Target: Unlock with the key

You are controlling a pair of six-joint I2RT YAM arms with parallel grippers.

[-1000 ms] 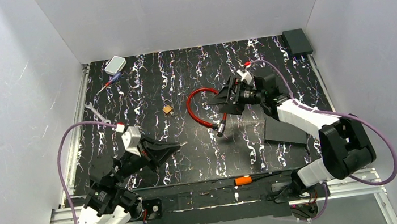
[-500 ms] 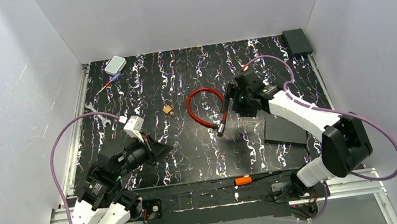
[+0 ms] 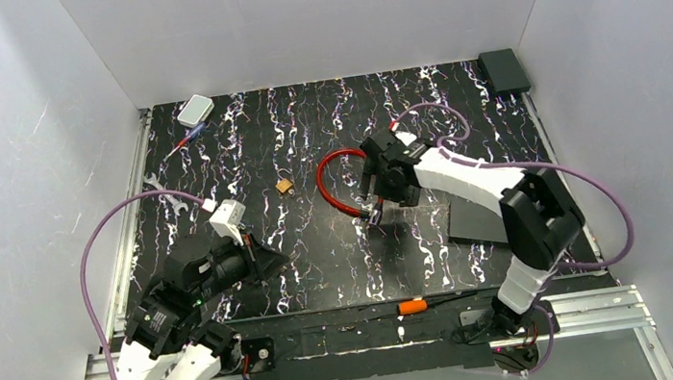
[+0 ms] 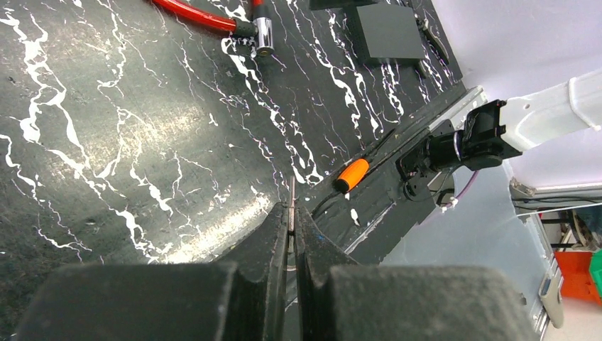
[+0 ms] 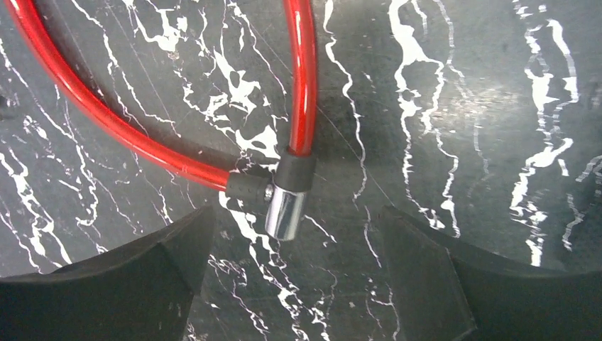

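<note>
The key point(image 4: 291, 202) is a thin silvery sliver pinched edge-on between my left gripper's point(image 4: 291, 213) shut jaws, its tip sticking out past them. In the top view that gripper point(image 3: 281, 258) hovers over the near left of the table. A red cable lock point(image 3: 323, 187) lies mid-table, its chrome cylinder point(image 5: 284, 213) at the near end of the loop. My right gripper point(image 5: 297, 217) is open, pointing down, with its fingers either side of the cylinder and not touching it. A small brass padlock point(image 3: 285, 186) sits left of the cable.
An orange-handled tool point(image 3: 413, 306) lies on the front rail. A silver wrench point(image 3: 163, 190) is at the left edge. A white box point(image 3: 195, 109) sits at the back left, a black box point(image 3: 503, 70) at the back right, and a black plate point(image 3: 477, 221) lies near my right arm.
My right gripper came lower and turned down over the cable lock's chrome cylinder. My left gripper drew back slightly toward the near left, still holding the key.
</note>
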